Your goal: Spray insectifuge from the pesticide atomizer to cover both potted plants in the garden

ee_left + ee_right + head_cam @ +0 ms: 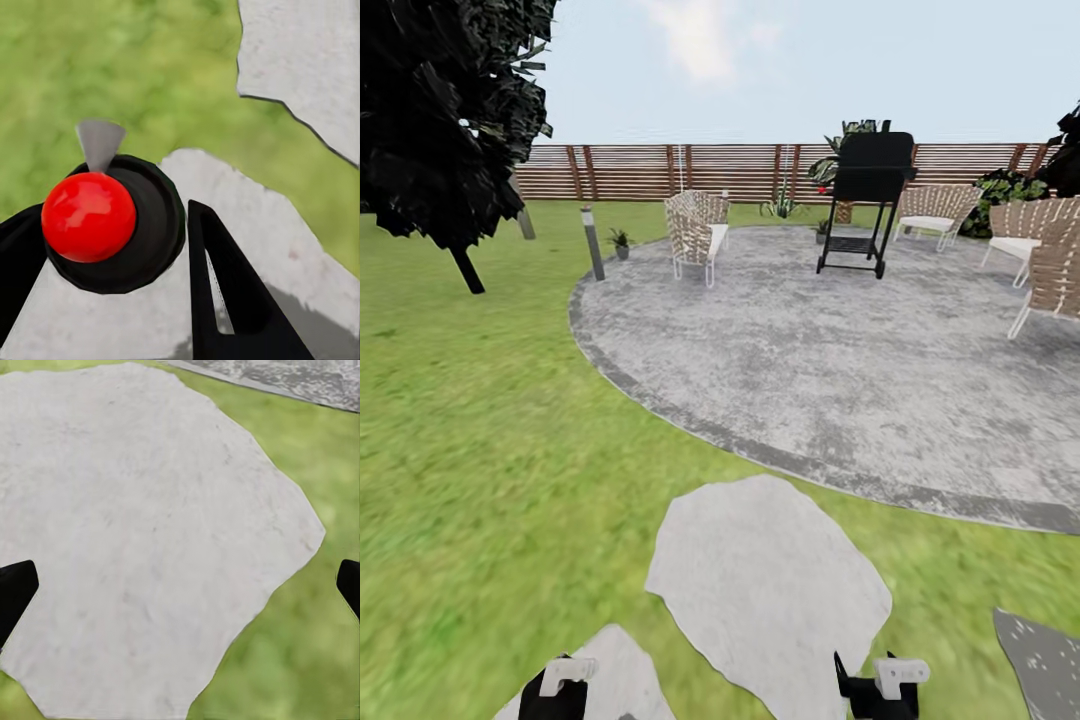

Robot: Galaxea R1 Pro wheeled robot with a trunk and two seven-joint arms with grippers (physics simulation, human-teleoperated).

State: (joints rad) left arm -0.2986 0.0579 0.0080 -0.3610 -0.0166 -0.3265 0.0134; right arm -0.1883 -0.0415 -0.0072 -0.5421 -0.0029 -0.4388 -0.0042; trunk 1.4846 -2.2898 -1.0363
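While left fingers [225, 292] hold atomizer and right fingers [15, 589] gape apart, potted plant [621, 242] far ahead, beside bollard [592, 240].

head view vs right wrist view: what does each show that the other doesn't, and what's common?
Head view alone: the round grey patio with a black grill, wicker chairs, a bollard lamp, the slatted fence, a dark tree, sky, and a small plant by the lamp.

Right wrist view alone: a close look at the stone's surface, with the right gripper open, fingertips at either edge.

Both: the pale stepping stone, the lawn around it and the patio's rim.
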